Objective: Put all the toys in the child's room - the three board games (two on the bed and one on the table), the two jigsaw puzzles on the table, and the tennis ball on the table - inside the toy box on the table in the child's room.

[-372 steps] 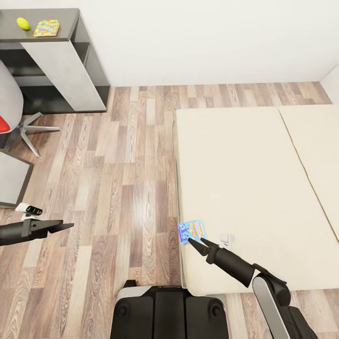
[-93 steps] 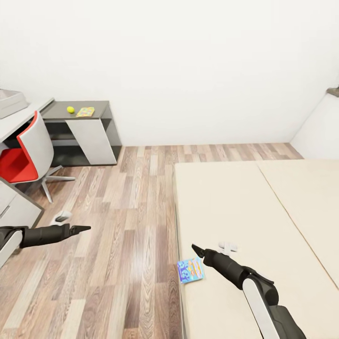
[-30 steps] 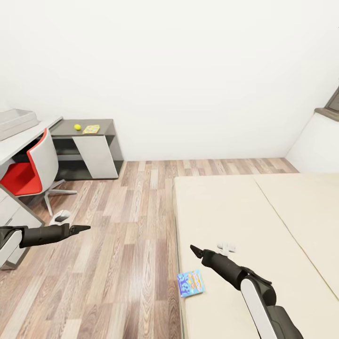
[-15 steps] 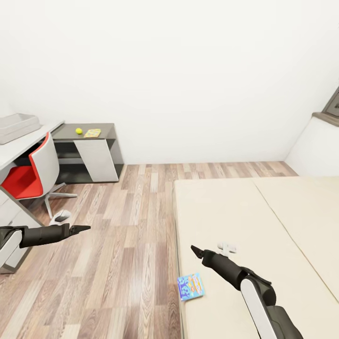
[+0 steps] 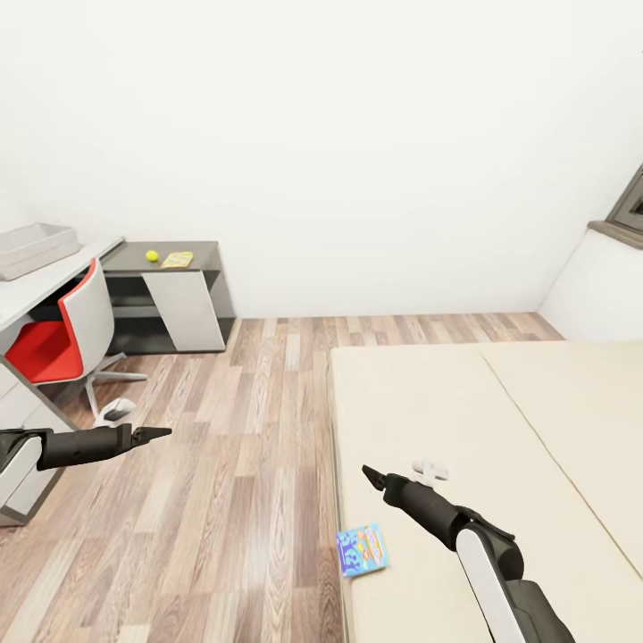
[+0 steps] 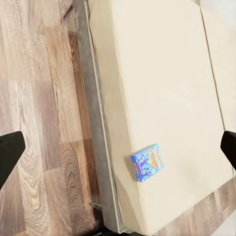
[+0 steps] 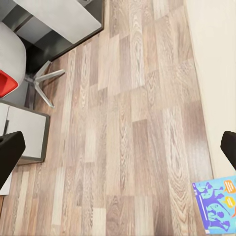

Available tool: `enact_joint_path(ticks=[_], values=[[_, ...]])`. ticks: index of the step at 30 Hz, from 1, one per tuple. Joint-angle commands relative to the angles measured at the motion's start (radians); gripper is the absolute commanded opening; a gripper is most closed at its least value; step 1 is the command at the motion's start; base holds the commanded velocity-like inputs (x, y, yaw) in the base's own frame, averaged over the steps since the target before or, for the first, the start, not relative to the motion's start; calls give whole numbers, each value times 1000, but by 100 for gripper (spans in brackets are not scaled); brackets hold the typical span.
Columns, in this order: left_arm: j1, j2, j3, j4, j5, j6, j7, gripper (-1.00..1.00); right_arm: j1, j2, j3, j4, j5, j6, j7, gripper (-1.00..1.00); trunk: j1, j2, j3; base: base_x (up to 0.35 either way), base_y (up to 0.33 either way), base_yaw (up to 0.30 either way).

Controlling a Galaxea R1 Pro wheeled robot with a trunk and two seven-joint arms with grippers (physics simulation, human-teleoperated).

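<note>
Near the bed (image 5: 464, 402) edge, blue board game (image 5: 363, 549) below the right arm's wide-spread, empty fingers (image 5: 369, 472); left fingers (image 5: 159, 432) likewise.

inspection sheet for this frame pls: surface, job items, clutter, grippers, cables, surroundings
Surface: beige bed, bare mattress apart from one box.
Job's things: blue board game flat at the bed's near edge by the floor; tennis ball and jigsaw puzzle on the dark grey table section; toy box on the pale desktop.
Clutter: nothing seen.
Grippers: left gripper over the floor, holding nothing; right gripper above the bed, holding nothing, beyond the board game; fingers' gap unclear.
Cables: nothing seen.
Surroundings: red-and-white chair, wood-plank floor, white wall.
</note>
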Motion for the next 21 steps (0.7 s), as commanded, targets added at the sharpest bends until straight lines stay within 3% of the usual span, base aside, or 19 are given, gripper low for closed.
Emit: enact_joint_path(ticks=[1,21], values=[[-1,1,-2,0,4,5,0,100,-1,0,-1,-1,0,5,2,100,1,-2,0,0,0,0],[-1,1,-2,0,4,5,0,100,0,5,-1,-1,1,-1,2,100,1,-2,26,0,3,0]])
